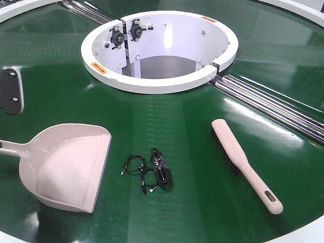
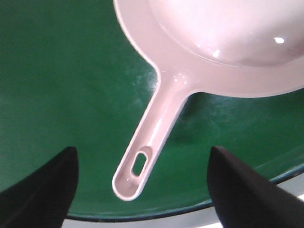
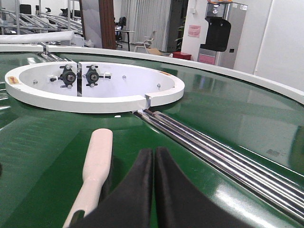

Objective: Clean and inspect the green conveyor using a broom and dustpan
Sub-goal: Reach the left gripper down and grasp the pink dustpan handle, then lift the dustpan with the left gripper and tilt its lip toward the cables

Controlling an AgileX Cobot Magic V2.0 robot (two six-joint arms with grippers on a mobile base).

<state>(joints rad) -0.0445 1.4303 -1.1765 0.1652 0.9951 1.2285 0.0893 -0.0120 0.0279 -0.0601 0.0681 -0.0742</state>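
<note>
At the bottom centre of the frame we see the right claw (image 3: 154, 154), its two dark fingers pressed together with only a thin seam between them. Just to its left the broom (image 3: 98, 159) lies on the green conveyor (image 3: 228, 109), pale back upward, running toward the lower edge. Steel roller strips (image 3: 213, 152) slant from the white ring (image 3: 95, 99) at upper left down to the lower right.

brown pillar (image 3: 107, 23), pale curtains (image 3: 142, 19), white chair (image 3: 150, 40), white wall (image 3: 285, 42)

On the green conveyor (image 1: 192, 126), dustpan (image 1: 71, 167) lies left, cables (image 1: 154, 172) between, broom (image 1: 243, 162) right.
</note>
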